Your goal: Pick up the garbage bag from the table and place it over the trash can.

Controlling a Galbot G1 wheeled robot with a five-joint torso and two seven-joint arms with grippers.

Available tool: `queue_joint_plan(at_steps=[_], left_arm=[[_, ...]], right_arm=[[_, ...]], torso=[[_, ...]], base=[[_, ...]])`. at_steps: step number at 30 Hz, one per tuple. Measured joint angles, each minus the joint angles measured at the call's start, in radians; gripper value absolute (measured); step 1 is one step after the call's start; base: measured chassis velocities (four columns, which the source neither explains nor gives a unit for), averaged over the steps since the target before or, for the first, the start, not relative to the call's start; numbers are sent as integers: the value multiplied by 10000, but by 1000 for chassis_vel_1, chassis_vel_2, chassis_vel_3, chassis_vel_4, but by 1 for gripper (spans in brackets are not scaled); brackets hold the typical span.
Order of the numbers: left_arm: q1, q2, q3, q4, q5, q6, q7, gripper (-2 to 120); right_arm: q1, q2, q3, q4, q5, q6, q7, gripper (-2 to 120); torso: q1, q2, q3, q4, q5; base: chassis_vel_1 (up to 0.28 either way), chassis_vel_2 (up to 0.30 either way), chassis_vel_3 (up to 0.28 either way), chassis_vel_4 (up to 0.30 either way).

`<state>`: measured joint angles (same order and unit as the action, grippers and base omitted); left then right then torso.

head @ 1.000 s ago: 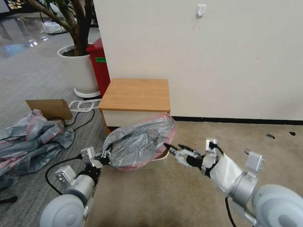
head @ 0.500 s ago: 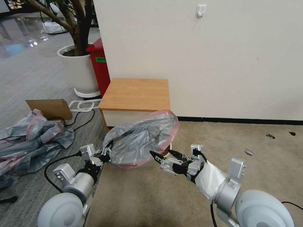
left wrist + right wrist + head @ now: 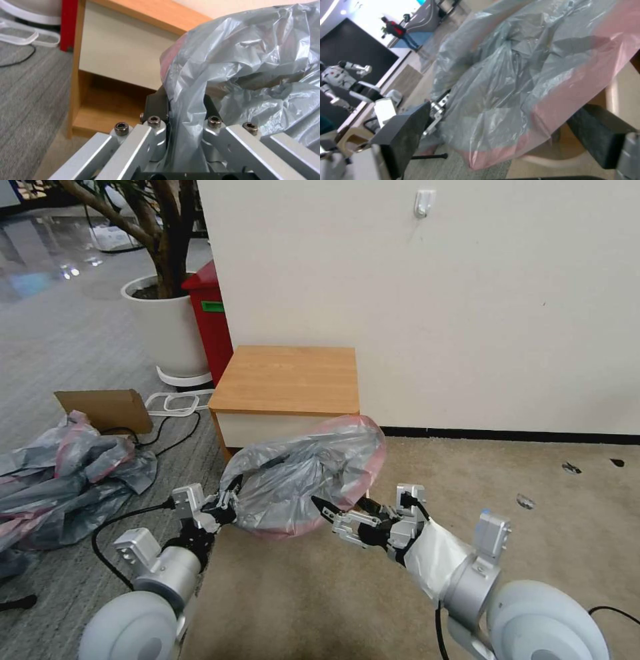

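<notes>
The garbage bag (image 3: pixel 303 477), grey and wrinkly with a pink-red rim, hangs spread open in front of the table (image 3: pixel 287 380), a light wooden nightstand with a white drawer front. My left gripper (image 3: pixel 223 507) is shut on the bag's left edge; in the left wrist view the plastic (image 3: pixel 240 62) is pinched where my left gripper (image 3: pixel 183 107) closes. My right gripper (image 3: pixel 340 505) is open at the bag's lower right edge. In the right wrist view its fingers (image 3: pixel 403 130) straddle the pink rim (image 3: pixel 560 100). The trash can's beige rim (image 3: pixel 553 160) peeks out under the bag.
A large heap of grey and pink sheeting (image 3: pixel 67 473), a cardboard piece (image 3: pixel 107 407) and black cables (image 3: pixel 157 433) lie on the floor to the left. A red bin (image 3: pixel 210 320) and a white planter (image 3: pixel 167 327) stand behind the nightstand. Beige carpet (image 3: pixel 533 493) lies open to the right.
My right gripper has moved left and in toward the bag, and its fingers now straddle the pink rim. The bag has bulged slightly up and right. The left gripper keeps its hold.
</notes>
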<state>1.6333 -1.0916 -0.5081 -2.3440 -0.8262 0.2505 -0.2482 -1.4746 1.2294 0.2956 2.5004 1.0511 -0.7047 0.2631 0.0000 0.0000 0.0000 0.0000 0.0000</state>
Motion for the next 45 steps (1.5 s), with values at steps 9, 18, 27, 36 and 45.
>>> queue_joint_plan(at_steps=[9, 18, 27, 36, 45], left_arm=[[58, -9, 59, -55, 172, -91, 200, 9], [85, -4, 54, -61, 64, -95, 196, 9], [115, -93, 0, -47, -231, -62, -18, 9], [103, -190, 17, 43, -315, -46, -140, 9], [-100, -200, -435, 120, -1869, 96, -866, 9]], right_arm=[[19, 236, -311, -4, 49, 0, 726, 68], [28, 305, -299, -4, 99, 0, 741, 35], [31, 266, -299, -5, 133, 0, 711, 2], [28, 105, -243, -5, 386, 11, 681, 0], [-284, -304, 46, -5, 416, 77, -110, 0]], torso=[[0, 0, 0, 0, 0], [0, 0, 0, -1, 0], [1, 0, 0, 0, 0], [1, 0, 0, 0, 0], [0, 0, 0, 0, 0]], base=[[0, 0, 0, 0], [0, 0, 0, 0], [0, 0, 0, 0], [0, 0, 0, 0], [0, 0, 0, 0]])
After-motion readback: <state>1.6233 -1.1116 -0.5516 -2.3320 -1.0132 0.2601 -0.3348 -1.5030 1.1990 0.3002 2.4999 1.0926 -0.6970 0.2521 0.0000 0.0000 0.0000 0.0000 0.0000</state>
